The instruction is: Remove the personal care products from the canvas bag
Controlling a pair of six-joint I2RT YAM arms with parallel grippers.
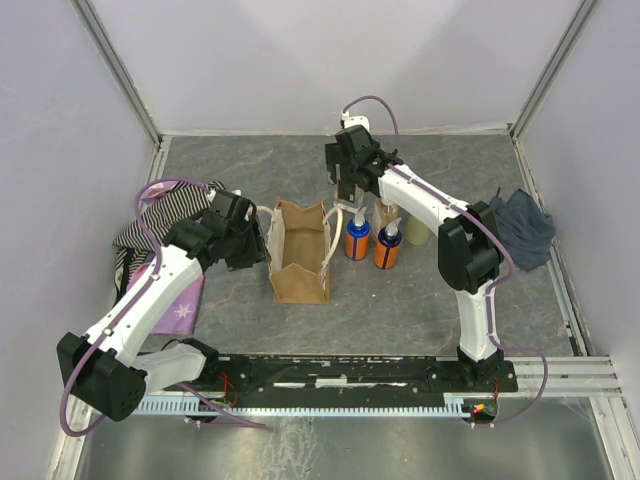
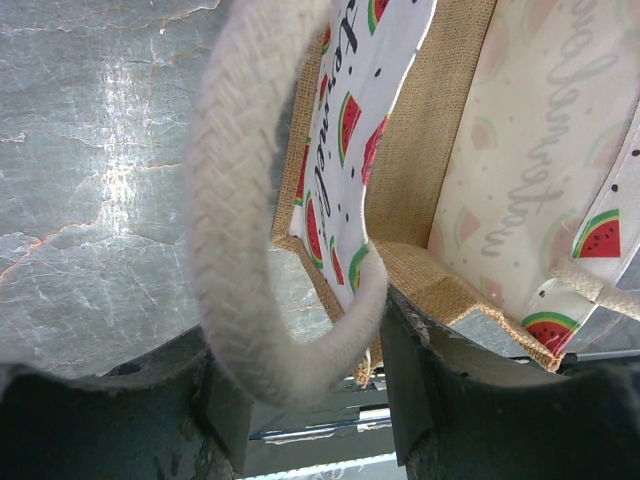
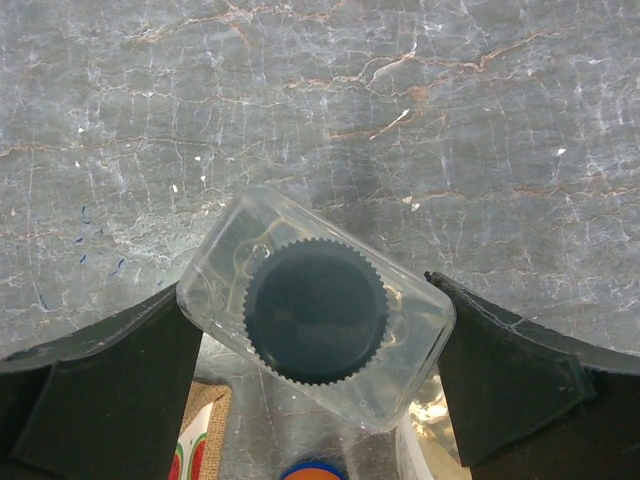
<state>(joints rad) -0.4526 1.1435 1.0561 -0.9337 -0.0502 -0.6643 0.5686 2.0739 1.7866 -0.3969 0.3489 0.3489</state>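
Note:
The tan canvas bag stands open at mid-table, and its watermelon-print panel shows in the left wrist view. My left gripper is at the bag's left side, shut on its cream rope handle. My right gripper is behind the bag's right corner, shut on the clear square bottle with a dark cap. Two orange-and-blue bottles stand right of the bag. An amber bottle and a cream bottle stand behind them.
Striped and purple clothes lie at the left under my left arm. A blue-grey cloth lies at the right wall. A black rail runs along the near edge. Walls close in the back and both sides.

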